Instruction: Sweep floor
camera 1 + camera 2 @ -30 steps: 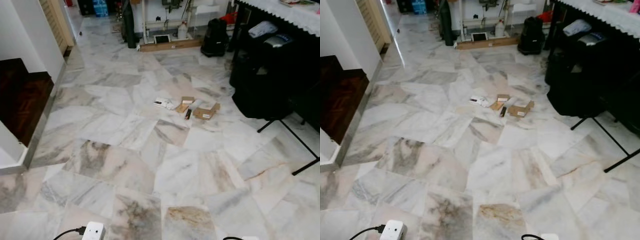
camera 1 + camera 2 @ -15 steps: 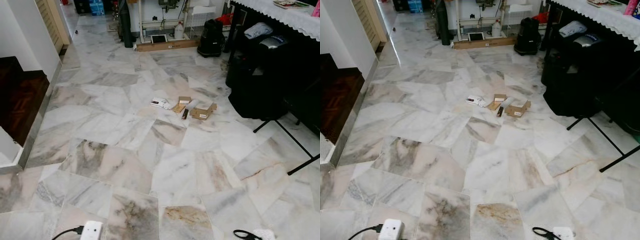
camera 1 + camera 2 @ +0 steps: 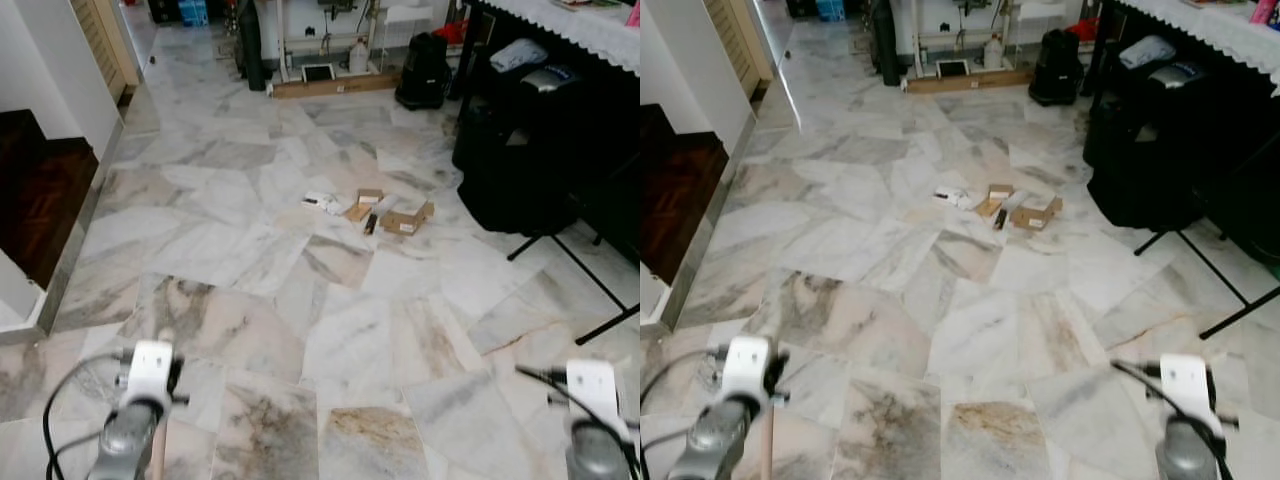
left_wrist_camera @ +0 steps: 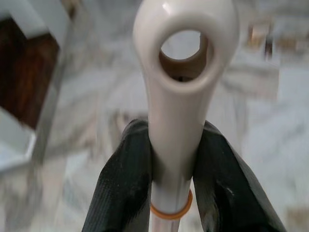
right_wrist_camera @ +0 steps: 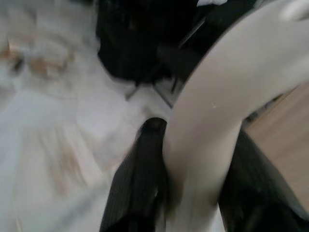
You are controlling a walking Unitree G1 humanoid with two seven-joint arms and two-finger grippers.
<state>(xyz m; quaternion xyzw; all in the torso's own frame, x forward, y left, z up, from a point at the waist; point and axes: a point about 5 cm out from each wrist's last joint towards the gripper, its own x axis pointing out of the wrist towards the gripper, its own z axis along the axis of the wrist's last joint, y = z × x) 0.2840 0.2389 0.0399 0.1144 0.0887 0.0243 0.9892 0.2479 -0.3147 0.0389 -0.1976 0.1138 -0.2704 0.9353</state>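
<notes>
A small heap of litter (image 3: pixel 375 210), cardboard scraps, a white paper and a dark stick, lies on the marble floor (image 3: pixel 300 300) ahead of me. In the left wrist view my left gripper (image 4: pixel 174 140) is shut on a cream handle (image 4: pixel 186 58) with a hanging hole at its end, one black finger (image 4: pixel 123 183) on each side. In the right wrist view my right gripper (image 5: pixel 193 140) is shut on a thicker cream handle (image 5: pixel 227 87). My left arm (image 3: pixel 150 370) and right arm (image 3: pixel 595 390) reach up from the bottom of the eye views, well short of the litter.
Black bags (image 3: pixel 520 160) sit under a table with a white lace cloth (image 3: pixel 590 25) on the right, with thin black stand legs (image 3: pixel 570 260) on the floor. A dark wooden step (image 3: pixel 40 190) lies left. A black bag (image 3: pixel 425 70) and a plank (image 3: pixel 330 88) stand at the back.
Both arms have risen from the bottom edge into the eye views. The litter has not moved; the camera has shifted only slightly.
</notes>
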